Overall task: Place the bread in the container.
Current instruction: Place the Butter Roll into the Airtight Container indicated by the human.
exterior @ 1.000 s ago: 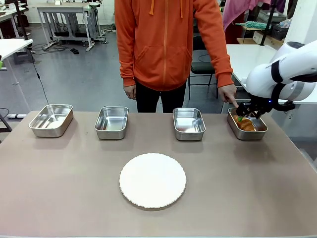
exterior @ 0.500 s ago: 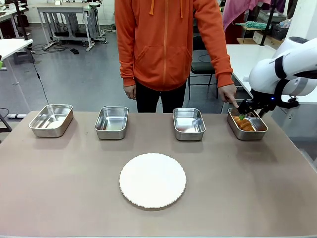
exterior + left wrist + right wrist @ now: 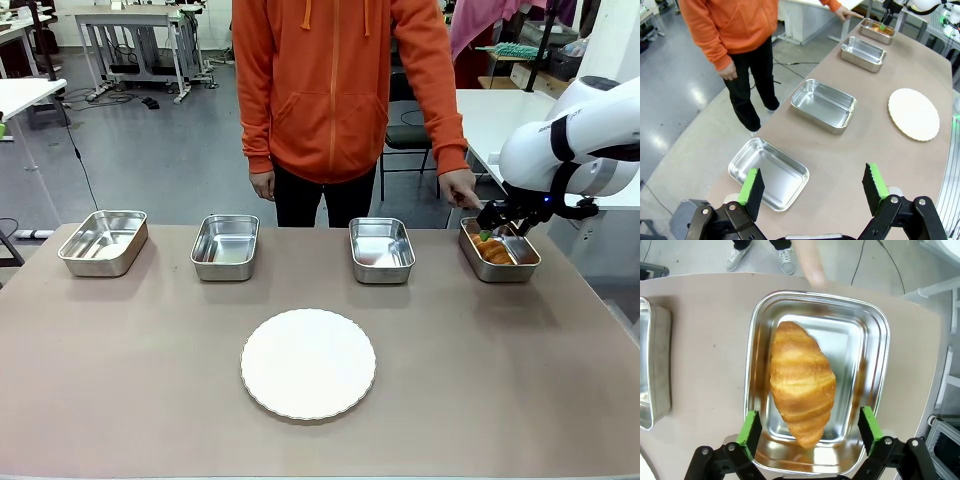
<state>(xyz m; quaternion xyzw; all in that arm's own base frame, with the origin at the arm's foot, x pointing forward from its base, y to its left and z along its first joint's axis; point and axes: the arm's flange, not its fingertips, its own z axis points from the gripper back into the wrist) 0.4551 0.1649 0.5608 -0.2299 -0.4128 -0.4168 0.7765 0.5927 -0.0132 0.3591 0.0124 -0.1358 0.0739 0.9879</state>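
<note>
The right gripper point(image 3: 810, 432) hangs with its jaws spread wide and empty, straddling the bread point(image 3: 801, 388), which lies loose in the container point(image 3: 880, 365) at the table's right end. It looks light, soft and flaky; I'd pinch it gently across its thick middle. The left gripper point(image 3: 812, 187) is wide open too, holding nothing. The bread's underside and the person's hand point(image 3: 461, 187) are hard to make out.

Person's hand point(image 3: 461, 187) crowds the container's point(image 3: 500, 250) far rim.
</note>
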